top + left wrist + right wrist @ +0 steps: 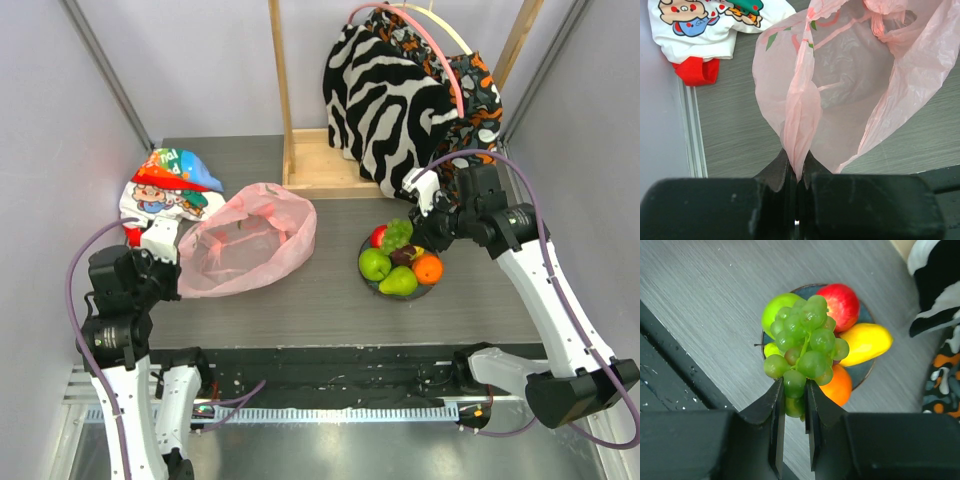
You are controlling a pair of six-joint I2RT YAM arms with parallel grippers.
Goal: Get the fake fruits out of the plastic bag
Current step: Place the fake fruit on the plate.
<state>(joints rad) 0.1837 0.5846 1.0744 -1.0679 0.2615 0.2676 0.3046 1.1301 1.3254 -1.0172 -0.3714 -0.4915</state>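
The grape bunch (805, 347) is pinched at its lower end between the narrowed fingers of the right tool (794, 390), over a dark dish (861, 371). I cannot tell whether it touches the fruit below. On that dish lie the red apple (840, 305), green apple (774, 315), yellow piece (865, 342), orange (837, 386) and green pear (398, 283). To the dish's left on the desk (330, 290) lies the pink plastic bag (855, 90), mouth gaping, a fold of its rim clamped in the closed left tool (796, 165). A cartoon-printed garment (165, 185) lies just beside it
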